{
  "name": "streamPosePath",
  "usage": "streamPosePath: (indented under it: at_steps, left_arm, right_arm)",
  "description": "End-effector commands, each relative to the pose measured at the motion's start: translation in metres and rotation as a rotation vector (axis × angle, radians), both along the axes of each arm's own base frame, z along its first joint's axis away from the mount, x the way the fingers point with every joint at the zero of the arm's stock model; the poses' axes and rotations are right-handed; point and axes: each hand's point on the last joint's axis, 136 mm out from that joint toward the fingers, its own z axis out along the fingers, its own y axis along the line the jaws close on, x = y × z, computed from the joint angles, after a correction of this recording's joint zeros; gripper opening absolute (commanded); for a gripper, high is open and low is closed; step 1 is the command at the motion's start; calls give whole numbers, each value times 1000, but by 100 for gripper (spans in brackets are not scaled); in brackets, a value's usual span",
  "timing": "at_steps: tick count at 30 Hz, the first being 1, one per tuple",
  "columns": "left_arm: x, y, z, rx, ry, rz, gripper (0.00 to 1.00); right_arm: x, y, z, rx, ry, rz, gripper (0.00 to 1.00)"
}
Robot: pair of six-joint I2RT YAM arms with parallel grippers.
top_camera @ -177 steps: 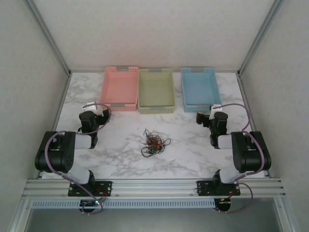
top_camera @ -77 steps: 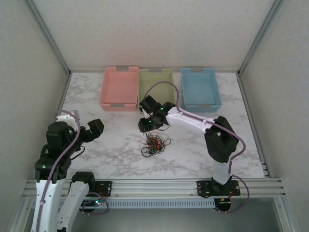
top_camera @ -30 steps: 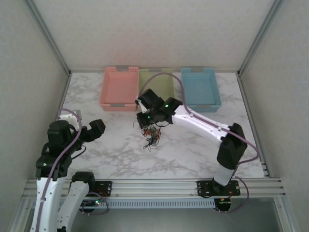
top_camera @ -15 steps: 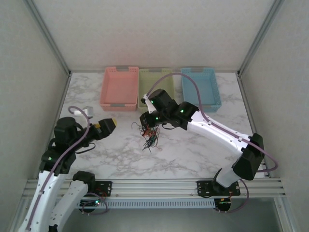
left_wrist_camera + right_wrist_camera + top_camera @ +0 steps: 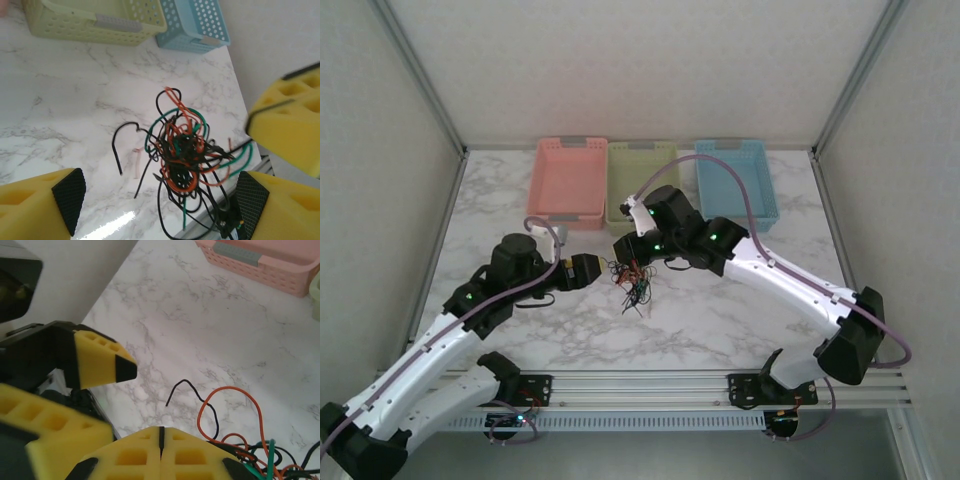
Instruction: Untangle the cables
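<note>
Just in front of the green basket [image 5: 642,147], the right gripper [image 5: 625,250] clamps the cables [image 5: 635,280] as one knot, and the left gripper [image 5: 592,270], jaws apart off that basket's left corner, probably must next pinch one loose strand and pull sideways.

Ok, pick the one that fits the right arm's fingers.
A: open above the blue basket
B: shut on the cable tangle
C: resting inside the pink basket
B: in the right wrist view the right fingers are pressed together, and the cables bunch right at their tips, over the marble in front of the baskets.
</note>
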Motion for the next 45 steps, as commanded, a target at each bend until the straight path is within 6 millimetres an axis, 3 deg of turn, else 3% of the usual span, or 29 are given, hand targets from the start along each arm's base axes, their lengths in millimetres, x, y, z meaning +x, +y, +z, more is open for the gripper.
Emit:
streamPosePath:
  at_steps: [1, 9, 19, 24, 28, 36, 45]
  left_arm:
    - [10, 4, 3, 21, -51, 43, 80]
    - [7, -11, -1, -19, -26, -22, 69]
    - [-2, -6, -21, -1, 14, -26, 68]
    - [0, -10, -18, -35, 9, -28, 66]
    - [2, -13, -22, -34, 18, -33, 49]
    - [3, -15, -23, -28, 20, -43, 47]
    - [4, -13, -28, -21, 27, -29, 35]
  right_arm:
    - [-9, 1, 20, 73, -38, 66, 0]
    - [-14, 2, 24, 105, -53, 96, 0]
    - [-13, 2, 31, 117, -56, 108, 0]
    - [-14, 2, 34, 123, -56, 120, 0]
    - [-15, 2, 34, 121, -52, 125, 0]
    - [-16, 2, 31, 121, -44, 126, 0]
    - [-19, 1, 31, 131, -37, 125, 0]
